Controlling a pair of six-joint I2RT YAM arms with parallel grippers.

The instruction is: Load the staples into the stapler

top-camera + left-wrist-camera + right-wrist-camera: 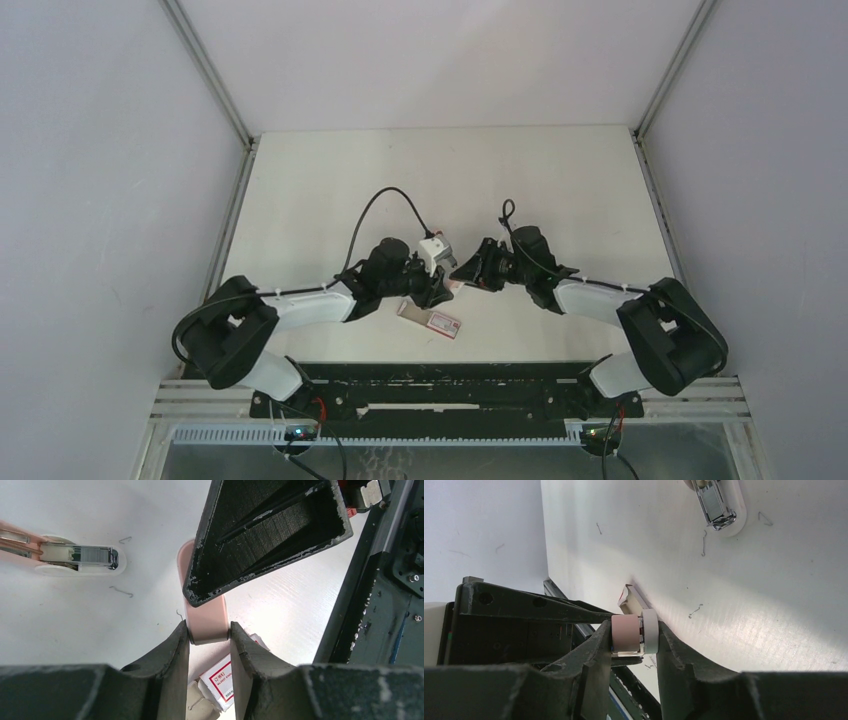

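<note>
Both grippers hold one closed pink-and-white stapler (453, 284) just above the table. My left gripper (209, 634) is shut on its pink end (207, 622). My right gripper (634, 630) is shut across the other end (635, 636), where the pink top and white base sandwich metal. One of its fingers (270, 530) shows in the left wrist view. The staples pack (430, 318), pale with a red-bordered label, lies flat on the table below the left gripper (440, 287) and also shows in the left wrist view (222, 682). The right gripper (466, 276) faces the left.
A second stapler (80, 560) lies open on the table beyond the grippers, its metal magazine exposed; it also shows in the right wrist view (719, 505) and is hidden in the top view. Loose bent staples (122, 591) lie scattered. A black rail (440, 385) runs along the near edge.
</note>
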